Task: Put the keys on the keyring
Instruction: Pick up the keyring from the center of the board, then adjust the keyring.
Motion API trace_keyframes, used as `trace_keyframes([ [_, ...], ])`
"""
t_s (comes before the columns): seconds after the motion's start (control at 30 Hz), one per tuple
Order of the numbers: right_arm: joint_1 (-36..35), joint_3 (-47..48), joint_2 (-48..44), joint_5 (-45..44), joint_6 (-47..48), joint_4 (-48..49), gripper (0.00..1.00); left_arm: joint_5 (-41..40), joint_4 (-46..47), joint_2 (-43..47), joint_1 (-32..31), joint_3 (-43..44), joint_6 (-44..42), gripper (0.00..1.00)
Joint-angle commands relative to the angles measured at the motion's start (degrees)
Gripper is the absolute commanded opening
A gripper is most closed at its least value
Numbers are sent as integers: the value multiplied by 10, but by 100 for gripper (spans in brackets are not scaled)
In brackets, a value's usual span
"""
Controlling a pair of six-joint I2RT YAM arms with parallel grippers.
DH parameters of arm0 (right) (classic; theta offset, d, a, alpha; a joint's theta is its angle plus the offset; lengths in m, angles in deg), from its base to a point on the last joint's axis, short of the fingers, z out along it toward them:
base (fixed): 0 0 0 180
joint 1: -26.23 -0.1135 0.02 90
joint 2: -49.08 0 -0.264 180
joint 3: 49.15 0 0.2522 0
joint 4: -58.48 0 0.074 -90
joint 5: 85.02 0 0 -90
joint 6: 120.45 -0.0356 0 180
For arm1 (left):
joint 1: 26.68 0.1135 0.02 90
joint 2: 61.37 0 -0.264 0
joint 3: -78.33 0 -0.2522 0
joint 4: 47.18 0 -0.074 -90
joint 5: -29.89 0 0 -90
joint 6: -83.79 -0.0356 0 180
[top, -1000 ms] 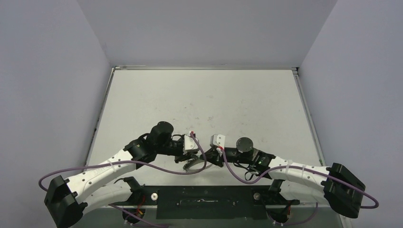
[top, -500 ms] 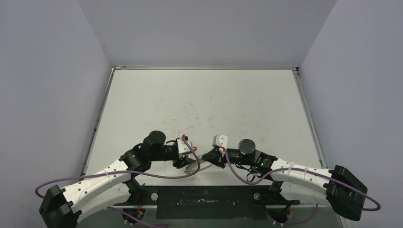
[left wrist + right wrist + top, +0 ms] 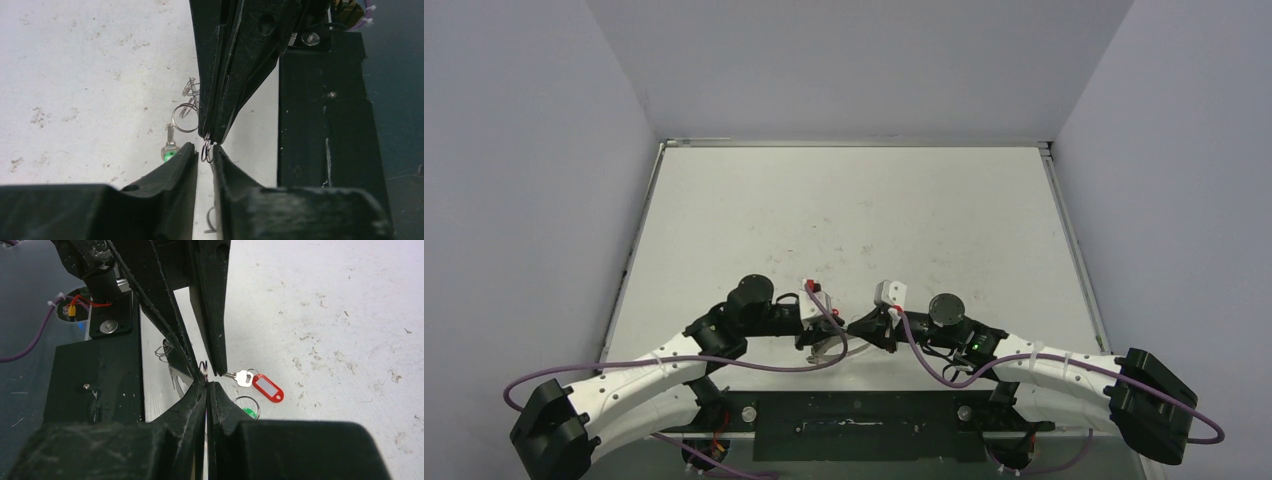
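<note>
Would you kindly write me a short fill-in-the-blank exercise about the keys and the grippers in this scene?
1. In the right wrist view, the fully visible key wears a ___ tag.
2. In the left wrist view, the lone key wears a ___ tag.
3. The right gripper is ___ on a small metal ring.
Missing words: red, green, shut.

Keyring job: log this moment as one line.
right gripper shut on ring | left gripper open around it | red key, green key loose on table
</note>
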Motion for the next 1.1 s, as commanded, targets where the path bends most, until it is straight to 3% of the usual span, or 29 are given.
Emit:
trace_keyframes([
  [0.0, -7, -1, -3, -1, -9, 64, 0, 21, 36, -10, -2, 8, 0, 9],
  [0.07, -7, -2, -5, -3, -9, 64, 0, 24, 21, -16, 0, 15, -8, 0],
  [0.23, -7, 3, -13, -17, -7, 36, 2, 18, -48, -25, -1, 53, -27, 0],
  [0.4, -6, 15, -38, -46, 4, -15, 32, -7, -137, -33, -1, 106, -25, 0],
  [0.57, -6, 17, -81, -92, 14, -64, 50, -22, -227, -58, -1, 168, -23, 0],
  [0.77, -10, 50, -100, -116, 37, -151, 54, -57, -275, -76, -1, 227, 3, 0],
  [0.97, -37, 71, -90, -171, 38, -168, 56, -112, -222, -89, -2, 240, 114, 0],
  [1.07, -58, 67, -88, -208, 39, -153, 64, -174, -207, -102, -2, 246, 160, 0],
])
